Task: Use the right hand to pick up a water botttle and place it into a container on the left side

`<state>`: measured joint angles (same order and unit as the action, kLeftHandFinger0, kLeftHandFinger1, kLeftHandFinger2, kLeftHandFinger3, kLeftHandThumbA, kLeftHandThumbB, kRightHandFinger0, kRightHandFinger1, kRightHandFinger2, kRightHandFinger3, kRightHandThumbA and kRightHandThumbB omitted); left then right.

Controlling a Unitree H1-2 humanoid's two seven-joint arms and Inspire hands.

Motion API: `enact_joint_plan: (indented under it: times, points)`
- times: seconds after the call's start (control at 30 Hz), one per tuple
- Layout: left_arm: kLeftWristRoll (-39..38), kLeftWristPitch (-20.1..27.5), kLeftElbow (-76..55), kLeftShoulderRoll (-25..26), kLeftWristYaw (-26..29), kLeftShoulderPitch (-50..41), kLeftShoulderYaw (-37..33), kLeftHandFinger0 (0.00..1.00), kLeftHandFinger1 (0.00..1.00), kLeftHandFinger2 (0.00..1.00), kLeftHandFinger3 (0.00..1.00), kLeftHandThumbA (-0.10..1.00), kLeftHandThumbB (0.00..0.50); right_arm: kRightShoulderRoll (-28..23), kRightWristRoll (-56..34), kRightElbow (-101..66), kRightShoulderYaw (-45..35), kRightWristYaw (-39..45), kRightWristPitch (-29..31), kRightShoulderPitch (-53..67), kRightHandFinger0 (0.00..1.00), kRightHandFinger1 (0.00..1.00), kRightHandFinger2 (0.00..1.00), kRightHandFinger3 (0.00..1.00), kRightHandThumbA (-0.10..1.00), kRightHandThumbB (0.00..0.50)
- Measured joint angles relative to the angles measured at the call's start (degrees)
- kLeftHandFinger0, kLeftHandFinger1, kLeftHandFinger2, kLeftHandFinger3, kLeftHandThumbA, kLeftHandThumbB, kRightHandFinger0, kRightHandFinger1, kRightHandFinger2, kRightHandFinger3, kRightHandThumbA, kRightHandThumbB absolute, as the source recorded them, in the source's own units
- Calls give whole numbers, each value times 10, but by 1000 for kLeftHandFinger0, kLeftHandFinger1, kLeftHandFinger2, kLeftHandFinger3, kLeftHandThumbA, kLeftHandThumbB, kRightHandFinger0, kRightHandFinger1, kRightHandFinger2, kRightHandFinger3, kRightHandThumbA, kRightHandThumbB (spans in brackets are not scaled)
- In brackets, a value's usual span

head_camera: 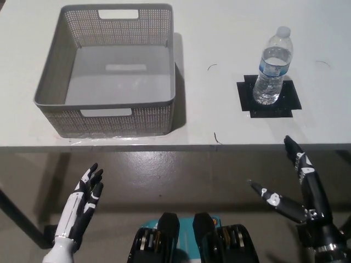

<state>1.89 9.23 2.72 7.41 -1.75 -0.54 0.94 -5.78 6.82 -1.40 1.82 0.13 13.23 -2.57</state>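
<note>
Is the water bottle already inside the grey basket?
No. The water bottle stands upright on a black square on the table, well apart from the grey basket, which holds nothing.

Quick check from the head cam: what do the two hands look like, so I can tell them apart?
The left hand is white along its back and wrist, with black fingers and black panels between the white segments. The right hand and its arm are black, with small white patches on the fingers and a ribbed metallic ring at the wrist. Both have slim, segmented fingers. No cables show on either.
</note>
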Motion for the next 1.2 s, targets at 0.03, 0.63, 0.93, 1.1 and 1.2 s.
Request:
enact_joint_plan:
  times: [0.03, 0.63, 0.93, 1.1, 1.2]
  points:
    - [-2, 0, -3, 0, -1, -2, -1, 1000, 1000, 1000, 1000, 1000, 107, 0, -2, -7, -2, 0, 4, 2, 1000, 1000, 1000, 1000, 1000, 293]
    - [-31, 16, -17, 0, -32, -31, -4, 1000, 1000, 1000, 1000, 1000, 191, -12, 9, -32, -78, -23, -50, -129, 1000, 1000, 1000, 1000, 1000, 450]
    - [-32, 23, -16, -1, -37, -32, -7, 1000, 1000, 1000, 1000, 1000, 198, -35, 7, 89, -102, -31, -104, -223, 1000, 1000, 1000, 1000, 1000, 441]
    - [-32, 26, -14, -1, -38, -33, -8, 1000, 1000, 1000, 1000, 1000, 203, -42, 2, 179, -106, -32, -121, -277, 1000, 1000, 1000, 1000, 1000, 488]
    - [-32, 27, -11, -1, -38, -33, -9, 1000, 1000, 1000, 1000, 1000, 225, -45, 0, 231, -106, -32, -123, -304, 1000, 1000, 1000, 1000, 1000, 492]
